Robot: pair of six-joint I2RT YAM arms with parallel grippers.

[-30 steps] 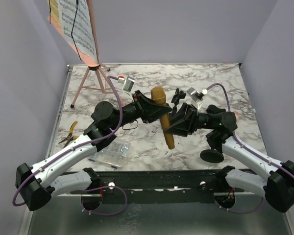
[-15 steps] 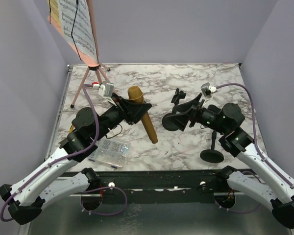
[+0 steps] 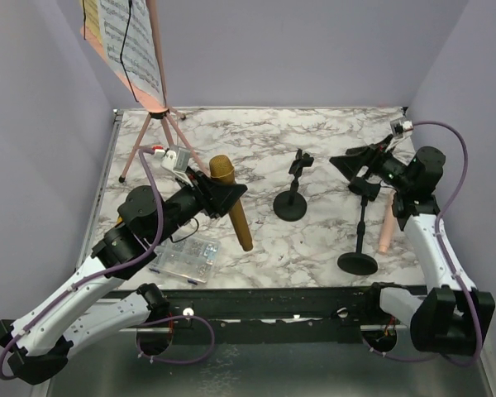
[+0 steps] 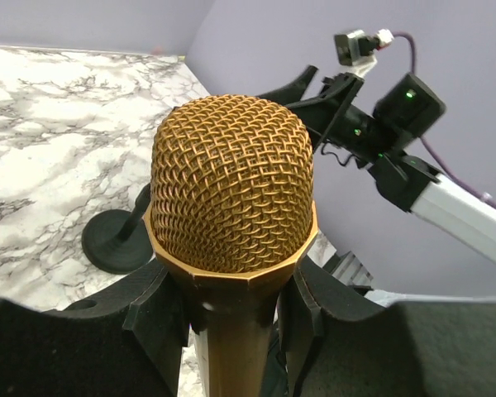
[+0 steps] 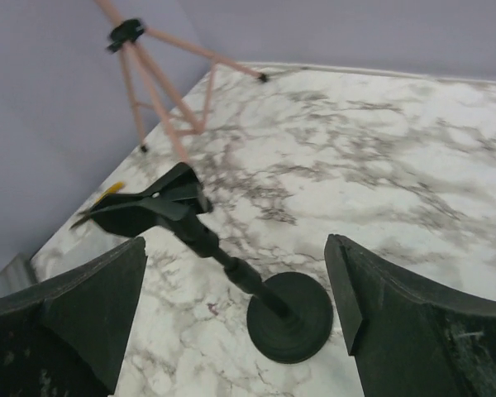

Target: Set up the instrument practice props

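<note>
Marbled tabletop (image 3: 331, 132), carrying: pink music rack (image 3: 153, 132) on tripod legs far left; black mic holder (image 3: 290, 207) upright at centre; taller mic holder (image 3: 357, 263) near right; pink microphone (image 3: 387, 231) lying just beside it; clear compartment box (image 3: 184, 258) near left

Left arm reaches forward, its left gripper (image 3: 225, 194) fingers (image 4: 159, 308) clamped around the gold microphone (image 3: 238, 223). Right arm's reared up at far right, elbow bent, right gripper (image 3: 357, 162) gaping wide, holding nothing.
</note>
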